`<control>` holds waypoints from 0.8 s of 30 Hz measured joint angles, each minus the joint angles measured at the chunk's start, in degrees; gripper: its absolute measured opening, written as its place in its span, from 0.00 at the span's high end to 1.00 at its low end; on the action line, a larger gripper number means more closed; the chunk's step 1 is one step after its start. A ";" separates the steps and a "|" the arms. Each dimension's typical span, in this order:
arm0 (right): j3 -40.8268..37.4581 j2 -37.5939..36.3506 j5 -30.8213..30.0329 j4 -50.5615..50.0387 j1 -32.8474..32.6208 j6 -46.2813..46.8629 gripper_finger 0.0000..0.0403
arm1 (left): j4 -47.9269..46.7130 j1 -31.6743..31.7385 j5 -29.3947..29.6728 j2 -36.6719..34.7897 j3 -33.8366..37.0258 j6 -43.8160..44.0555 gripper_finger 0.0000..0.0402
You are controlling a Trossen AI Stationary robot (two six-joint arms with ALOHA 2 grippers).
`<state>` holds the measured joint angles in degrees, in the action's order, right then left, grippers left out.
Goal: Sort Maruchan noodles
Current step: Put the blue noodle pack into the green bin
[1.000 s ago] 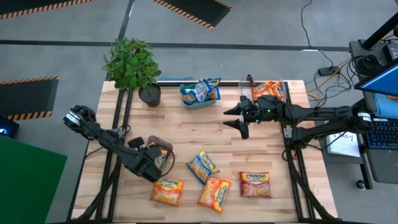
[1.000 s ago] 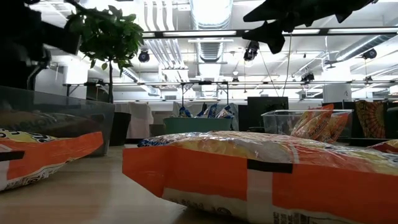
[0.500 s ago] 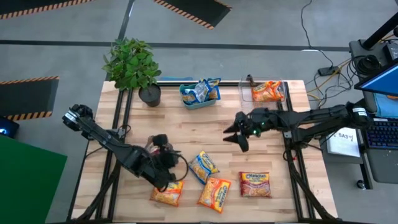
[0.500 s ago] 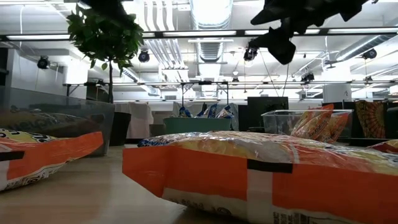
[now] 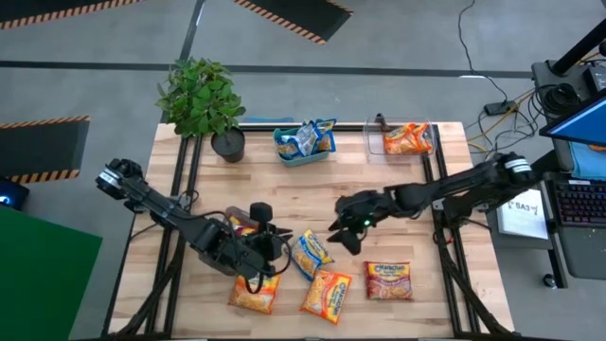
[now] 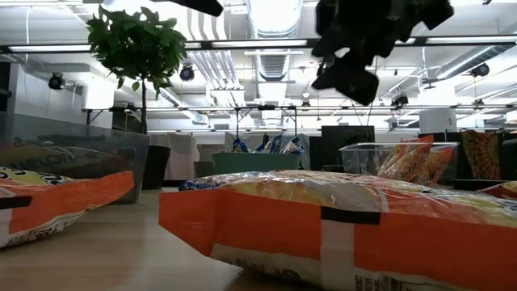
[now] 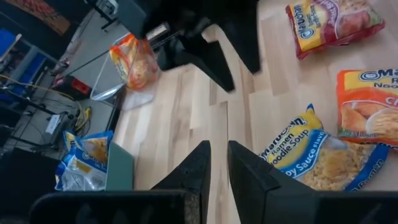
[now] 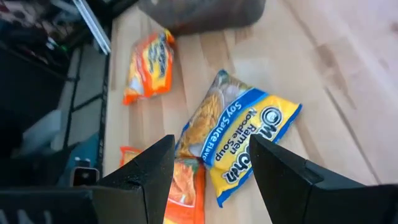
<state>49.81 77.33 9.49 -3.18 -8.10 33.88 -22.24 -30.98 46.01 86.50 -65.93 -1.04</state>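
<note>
A blue-and-yellow Maruchan packet (image 5: 309,253) lies flat on the table between both grippers. Nearer the near edge lie two orange packets (image 5: 254,291) (image 5: 327,294) and a red-pink one (image 5: 388,280). My right gripper (image 5: 346,230) hangs open just right of and above the blue-and-yellow packet (image 8: 239,149), touching nothing. My left gripper (image 5: 263,244) hovers left of that packet (image 7: 317,155), its fingers a narrow gap apart and empty. In the low view my right gripper (image 6: 349,61) is well above the table.
A teal tray (image 5: 289,152) at the far edge holds blue packets. A clear bin (image 5: 379,128) far right holds an orange packet (image 5: 407,138). Another clear bin (image 5: 237,224) by my left gripper holds a packet. A potted plant (image 5: 201,99) stands far left.
My left gripper has moved from over the left clear bin toward the table's right, nearing the blue-and-yellow packet. My right gripper has travelled from beside the far right bin toward the near edge and left, coming lower over the same packet. No packet has moved.
</note>
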 joint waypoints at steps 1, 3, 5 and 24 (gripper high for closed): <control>0.81 1.53 -0.02 -0.05 -0.23 -0.36 0.52 | -0.06 0.00 -0.01 0.05 0.02 -0.01 0.91; 2.63 4.80 -0.03 -0.04 -0.59 -1.33 0.52 | -0.21 -0.02 0.01 0.05 0.09 -0.49 0.91; 4.25 7.93 -0.02 0.00 -0.90 -3.43 0.52 | -0.18 -0.02 0.04 0.05 0.09 -1.42 0.91; 20.20 32.03 -5.27 -5.02 -0.29 -14.52 0.52 | -2.02 -0.02 12.03 0.09 0.09 -2.37 0.91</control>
<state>70.02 109.36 4.22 -8.20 -8.39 19.37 -24.26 -31.00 58.04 86.59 -65.84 -3.41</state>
